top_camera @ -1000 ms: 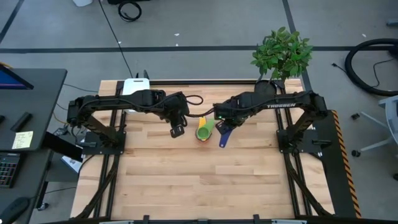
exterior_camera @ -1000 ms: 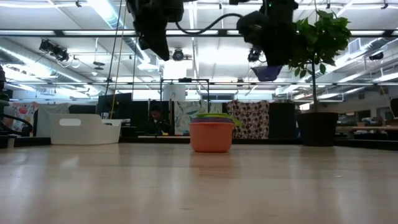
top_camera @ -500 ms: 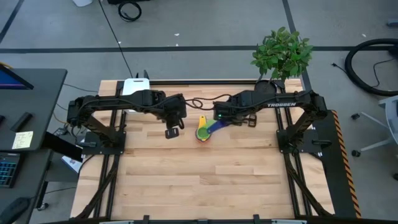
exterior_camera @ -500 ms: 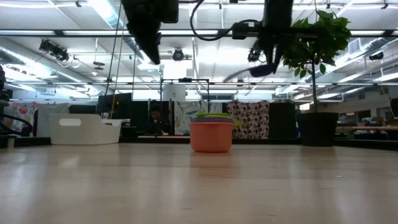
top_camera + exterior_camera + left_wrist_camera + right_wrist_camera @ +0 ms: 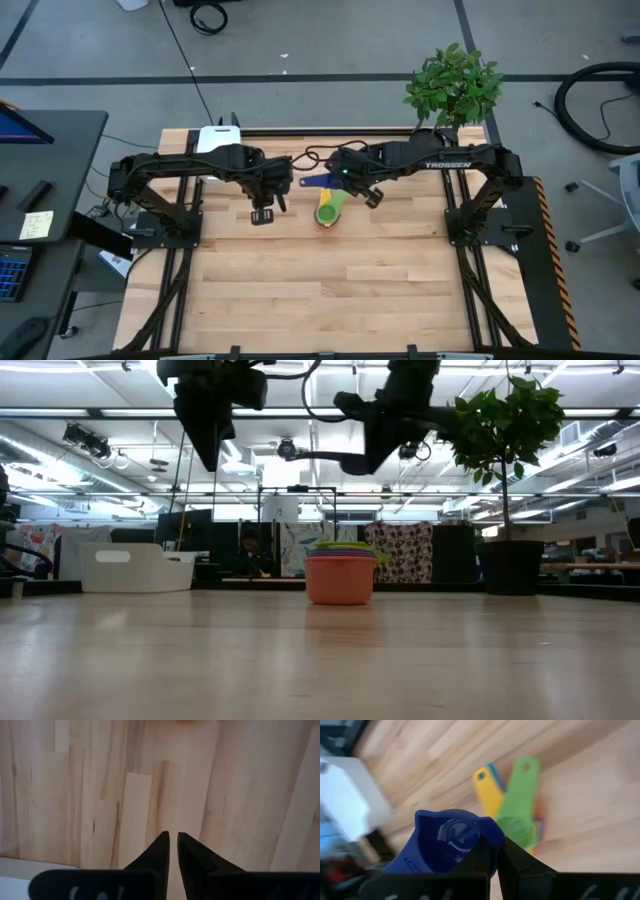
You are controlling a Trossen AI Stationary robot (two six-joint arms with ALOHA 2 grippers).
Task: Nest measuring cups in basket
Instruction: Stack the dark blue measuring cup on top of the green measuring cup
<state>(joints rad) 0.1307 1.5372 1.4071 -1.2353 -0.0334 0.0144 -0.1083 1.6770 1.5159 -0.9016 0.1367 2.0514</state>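
Note:
A stack of nested measuring cups (image 5: 328,211) stands on its orange bottom cup (image 5: 339,581) at the table's middle far part, with a green cup (image 5: 520,820) on top and a yellow handle (image 5: 487,790) sticking out. My right gripper (image 5: 338,180) hangs above and just beyond the stack, shut on the dark blue cup (image 5: 315,182). My left gripper (image 5: 262,215) hangs left of the stack, pointing down, slightly open with nothing between its fingers (image 5: 173,840). The white basket (image 5: 218,138) stands at the far left edge. My right gripper pinches the dark blue cup's bowl wall (image 5: 482,840) between its two fingers, on the side away from the handle. The fingers slant down from the table's right. The cup is lifted clear above the stack, its underside (image 5: 454,832) showing and its handle (image 5: 306,183) pointing toward the table's left.
A potted plant (image 5: 455,85) in a dark pot (image 5: 510,567) stands at the table's far right corner. Bare wood (image 5: 330,290) fills the near half of the table. A dark desk (image 5: 40,200) stands beyond the left edge.
My right gripper has rolled about its own line and gone toward the table's left and far edge; the dark blue cup has swung round from pointing toward the near edge to pointing left. My left gripper has gone toward the table's left edge and tipped further down.

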